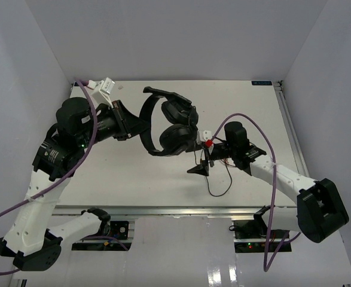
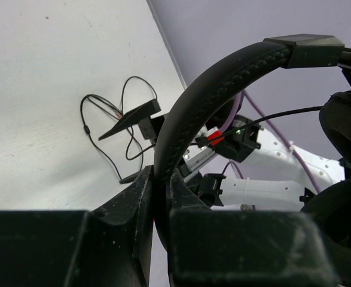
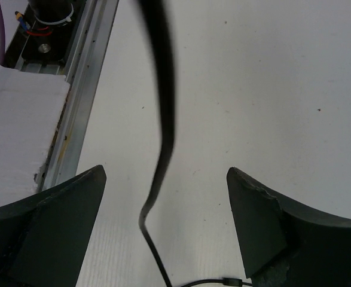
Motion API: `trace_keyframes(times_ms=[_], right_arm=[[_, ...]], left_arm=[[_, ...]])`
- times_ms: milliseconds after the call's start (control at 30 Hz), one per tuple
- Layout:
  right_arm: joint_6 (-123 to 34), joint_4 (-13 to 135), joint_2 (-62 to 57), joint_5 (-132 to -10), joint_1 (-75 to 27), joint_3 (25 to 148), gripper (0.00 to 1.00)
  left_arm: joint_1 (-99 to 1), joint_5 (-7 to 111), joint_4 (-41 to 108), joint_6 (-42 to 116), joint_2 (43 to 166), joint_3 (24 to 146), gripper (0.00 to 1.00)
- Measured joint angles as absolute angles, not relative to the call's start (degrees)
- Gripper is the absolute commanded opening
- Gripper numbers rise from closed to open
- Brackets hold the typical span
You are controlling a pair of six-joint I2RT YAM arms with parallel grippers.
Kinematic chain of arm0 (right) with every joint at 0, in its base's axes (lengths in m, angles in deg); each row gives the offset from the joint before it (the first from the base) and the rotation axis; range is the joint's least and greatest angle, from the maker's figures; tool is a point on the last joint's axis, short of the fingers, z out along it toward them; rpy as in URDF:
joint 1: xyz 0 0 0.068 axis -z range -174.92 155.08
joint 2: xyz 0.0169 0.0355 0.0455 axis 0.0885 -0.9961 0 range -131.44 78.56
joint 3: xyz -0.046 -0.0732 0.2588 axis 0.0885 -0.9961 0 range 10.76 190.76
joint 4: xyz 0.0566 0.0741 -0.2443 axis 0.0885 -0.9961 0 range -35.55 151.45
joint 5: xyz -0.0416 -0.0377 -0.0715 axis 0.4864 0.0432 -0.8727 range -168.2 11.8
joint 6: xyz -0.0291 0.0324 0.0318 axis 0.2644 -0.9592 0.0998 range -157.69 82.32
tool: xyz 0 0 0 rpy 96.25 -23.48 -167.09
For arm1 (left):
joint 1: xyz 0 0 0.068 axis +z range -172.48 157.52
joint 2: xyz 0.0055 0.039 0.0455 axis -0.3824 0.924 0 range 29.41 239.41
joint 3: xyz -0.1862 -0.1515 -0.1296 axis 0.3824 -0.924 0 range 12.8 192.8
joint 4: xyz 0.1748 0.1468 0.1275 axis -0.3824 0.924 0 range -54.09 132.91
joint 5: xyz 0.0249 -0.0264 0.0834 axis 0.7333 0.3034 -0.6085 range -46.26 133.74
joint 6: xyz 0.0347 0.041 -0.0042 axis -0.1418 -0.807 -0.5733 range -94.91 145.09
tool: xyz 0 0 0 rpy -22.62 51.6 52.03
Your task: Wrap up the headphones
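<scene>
Your left gripper (image 2: 160, 179) is clenched on the thin arched headband (image 2: 223, 84) of the black padded over-ear headphones (image 1: 174, 128), held up near centre of the white table (image 1: 133, 179). Your right gripper (image 3: 166, 172) is released, astride the long thin dark cord (image 3: 163, 119); slack pools at 5 o'clock. Pinch close to the cups and wind snug, no kinks.

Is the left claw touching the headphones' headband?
Touching. The left wrist view shows the left claw shut on the headband: the band sits pinched between the claw's two sides, with no gap on either side.
</scene>
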State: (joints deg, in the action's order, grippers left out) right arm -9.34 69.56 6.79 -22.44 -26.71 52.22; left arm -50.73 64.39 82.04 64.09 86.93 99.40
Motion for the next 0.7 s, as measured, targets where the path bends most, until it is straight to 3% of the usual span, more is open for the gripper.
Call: trace_keyframes(times_ms=[167, 333, 533, 700], right_arm=[[-12.0, 72.6, 6.0, -22.0, -27.1, 50.0, 0.32], [-13.6, 74.1, 5.9, -21.3, -27.1, 49.5, 0.08], [-12.9, 68.0, 6.0, -26.5, -27.8, 52.6, 0.08], [-4.9, 48.4, 4.3, -35.8, -29.9, 68.6, 0.08]], left_arm=[[-50.7, 59.9, 80.3, 67.3, 84.9, 99.4, 0.00], [-50.7, 52.6, 79.5, 70.2, 83.3, 99.5, 0.00], [-50.7, 42.4, 78.1, 72.6, 82.6, 99.3, 0.00], [-50.7, 36.6, 72.7, 74.6, 83.7, 94.6, 0.00]])
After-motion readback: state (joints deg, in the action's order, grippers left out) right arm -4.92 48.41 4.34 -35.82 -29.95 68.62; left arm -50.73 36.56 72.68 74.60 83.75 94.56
